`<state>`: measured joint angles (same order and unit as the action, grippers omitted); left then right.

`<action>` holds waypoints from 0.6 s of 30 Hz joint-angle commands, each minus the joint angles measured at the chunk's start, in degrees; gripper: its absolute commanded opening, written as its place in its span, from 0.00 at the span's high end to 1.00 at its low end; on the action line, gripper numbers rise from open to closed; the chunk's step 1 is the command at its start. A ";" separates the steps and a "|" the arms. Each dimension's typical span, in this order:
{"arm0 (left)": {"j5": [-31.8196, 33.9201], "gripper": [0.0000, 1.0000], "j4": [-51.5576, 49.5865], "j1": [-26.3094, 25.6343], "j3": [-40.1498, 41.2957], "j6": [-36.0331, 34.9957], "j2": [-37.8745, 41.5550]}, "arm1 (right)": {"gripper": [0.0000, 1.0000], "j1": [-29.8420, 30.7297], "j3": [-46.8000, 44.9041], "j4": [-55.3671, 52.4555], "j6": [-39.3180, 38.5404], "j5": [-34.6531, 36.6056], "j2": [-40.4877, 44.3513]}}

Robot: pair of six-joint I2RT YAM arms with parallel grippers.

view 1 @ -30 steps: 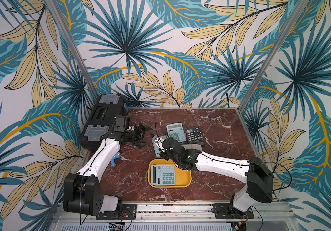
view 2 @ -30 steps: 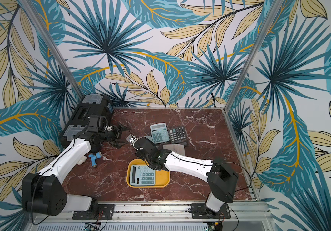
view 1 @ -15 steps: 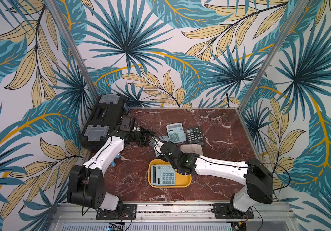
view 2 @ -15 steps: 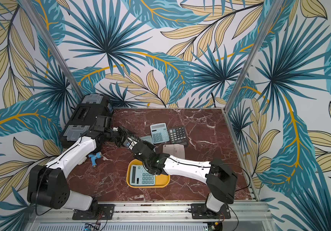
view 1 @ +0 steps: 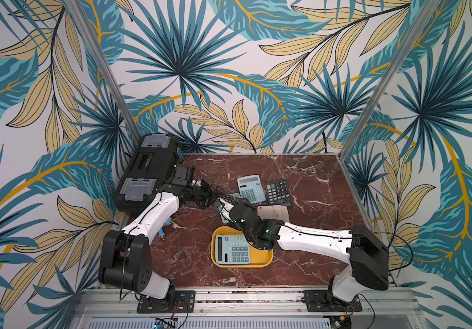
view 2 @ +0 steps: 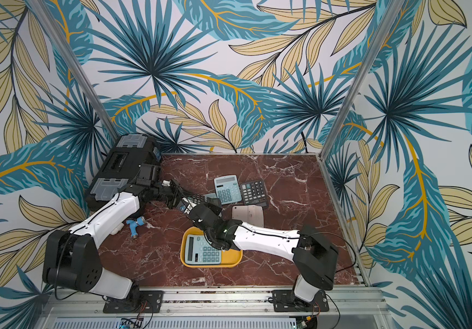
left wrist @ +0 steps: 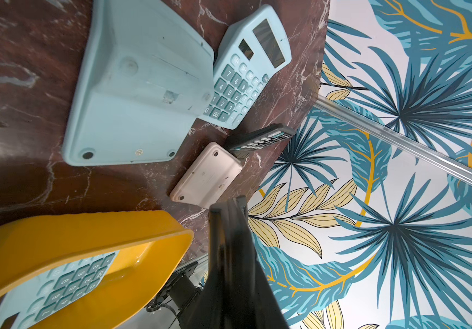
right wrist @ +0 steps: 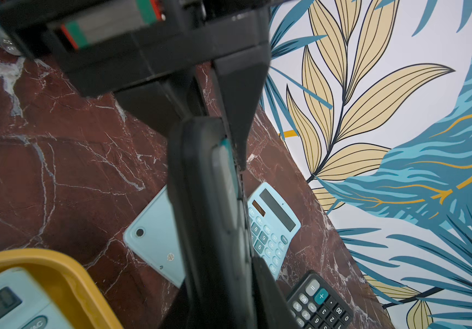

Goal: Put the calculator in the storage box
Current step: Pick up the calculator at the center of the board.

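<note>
left gripper (view 1: 213, 197) clamped on black calculator (view 1: 227, 198) | right gripper (view 1: 225, 205) clamped on its 4 o'clock end | storage box (view 1: 264, 256) at its 6 o'clock

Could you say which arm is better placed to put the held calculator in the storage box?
Likely right: both grip the black calculator, but the right gripper is nearer the storage box than the left gripper.

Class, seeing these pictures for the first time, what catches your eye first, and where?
The bright yellow shallow plastic tray at the front centre of the red marble table, with a pale blue calculator lying in it. Just behind it the left gripper and right gripper meet at a black calculator gripped by the right one's fingers. A big black toolbox fills the far left corner.
</note>
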<state>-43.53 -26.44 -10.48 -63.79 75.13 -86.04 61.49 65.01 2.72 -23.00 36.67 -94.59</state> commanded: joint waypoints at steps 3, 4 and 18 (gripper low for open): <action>-1.47 0.90 4.97 -0.27 -3.03 -0.95 0.49 | 0.60 0.36 -0.85 2.15 2.65 -0.49 0.23; -1.31 0.90 5.31 -0.25 -3.06 -1.29 0.59 | 0.49 0.29 -1.03 1.79 3.15 -0.61 0.51; 7.71 0.96 9.42 0.02 0.09 -11.96 3.54 | 0.01 -1.99 -6.23 -10.07 23.91 -7.32 13.12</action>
<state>-37.43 -21.76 -10.52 -63.77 66.81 -85.14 60.75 59.29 -1.87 -8.95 33.28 -84.09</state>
